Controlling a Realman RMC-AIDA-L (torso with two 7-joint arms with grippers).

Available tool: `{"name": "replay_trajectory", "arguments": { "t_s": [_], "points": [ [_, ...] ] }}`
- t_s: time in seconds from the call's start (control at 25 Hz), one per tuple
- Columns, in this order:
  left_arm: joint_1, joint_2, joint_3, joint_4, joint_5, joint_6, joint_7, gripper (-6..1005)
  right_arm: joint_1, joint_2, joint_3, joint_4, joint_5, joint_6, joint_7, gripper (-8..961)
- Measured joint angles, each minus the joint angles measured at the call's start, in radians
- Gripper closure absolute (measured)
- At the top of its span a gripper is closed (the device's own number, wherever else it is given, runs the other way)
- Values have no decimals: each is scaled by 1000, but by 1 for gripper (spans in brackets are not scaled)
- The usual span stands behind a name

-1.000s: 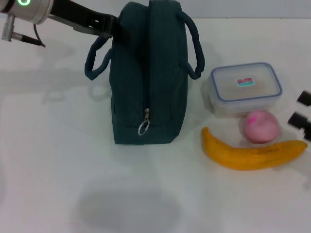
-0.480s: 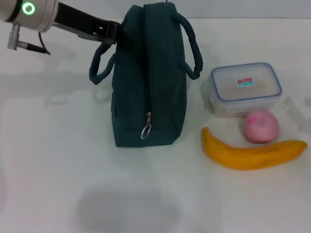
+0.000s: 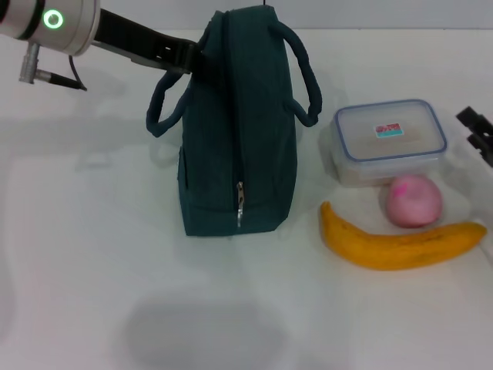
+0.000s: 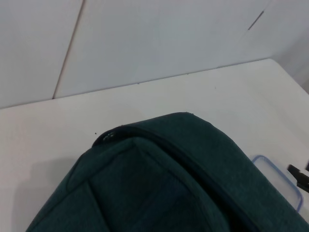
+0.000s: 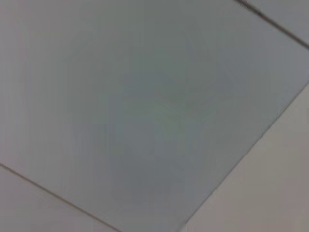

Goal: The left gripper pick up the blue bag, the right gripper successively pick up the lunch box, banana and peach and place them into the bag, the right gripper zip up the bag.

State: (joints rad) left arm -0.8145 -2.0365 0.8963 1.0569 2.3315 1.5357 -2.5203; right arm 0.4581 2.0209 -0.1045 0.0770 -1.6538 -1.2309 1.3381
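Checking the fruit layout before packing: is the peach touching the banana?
Cannot tell. In the head view the peach sits right behind the banana, no clear gap or contact.

The left arm reaches in from the counter's far left corner, its silver wrist showing a lit green ring; the left pincer (image 3: 189,60) sits raised toward the far edge, fingertips hidden. The right pincer (image 3: 479,132) shows only black prongs at the right edge.

Bag (image 3: 239,123) stands mid-worktop (image 3: 92,254), blocking sideways reach. Box (image 3: 390,140), peach (image 3: 414,200), banana (image 3: 400,243) crowd right side; left and front open.
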Motion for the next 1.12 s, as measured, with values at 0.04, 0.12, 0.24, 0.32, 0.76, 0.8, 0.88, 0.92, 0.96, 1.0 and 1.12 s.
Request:
{"name": "replay_trajectory", "arguments": {
  "t_s": [0.04, 0.12, 0.24, 0.32, 0.76, 0.8, 0.88, 0.92, 0.96, 1.0, 1.12],
  "points": [
    [0, -1, 1, 0, 0, 0, 1, 948, 12, 0, -2, 5, -3, 18, 0, 244],
    [0, -2, 1, 0, 0, 0, 6, 948, 31, 1, -9, 15, -6, 54, 2, 255],
    [0, -3, -3, 0, 0, 0, 17, 948, 52, 1, -24, 19, -7, 87, 2, 270],
    [3, -3, -4, 0, 0, -1, 21, 948, 58, 2, -26, 20, -7, 92, 2, 281],
    [12, -5, -4, -1, 0, -6, 40, 948, 62, 2, -14, 13, 3, 86, 4, 338],
    [12, -6, -3, -1, 0, -8, 42, 948, 62, 2, -14, 13, 3, 84, 4, 343],
    [12, -8, -2, -1, 0, -10, 46, 948, 64, 2, -14, 13, 2, 84, 4, 476],
    [12, -9, 0, -1, 0, -10, 47, 948, 66, 2, -14, 13, 1, 84, 4, 542],
    [12, -9, 1, -1, 0, -11, 48, 948, 70, 2, -14, 15, -2, 83, 4, 587],
    [12, -10, 2, 0, 0, -11, 48, 948, 73, 2, -15, 16, -3, 83, 5, 632],
    [12, -11, 3, 3, 0, -11, 51, 948, 79, 1, -20, 20, -5, 83, 14, 766]
  ]
}}
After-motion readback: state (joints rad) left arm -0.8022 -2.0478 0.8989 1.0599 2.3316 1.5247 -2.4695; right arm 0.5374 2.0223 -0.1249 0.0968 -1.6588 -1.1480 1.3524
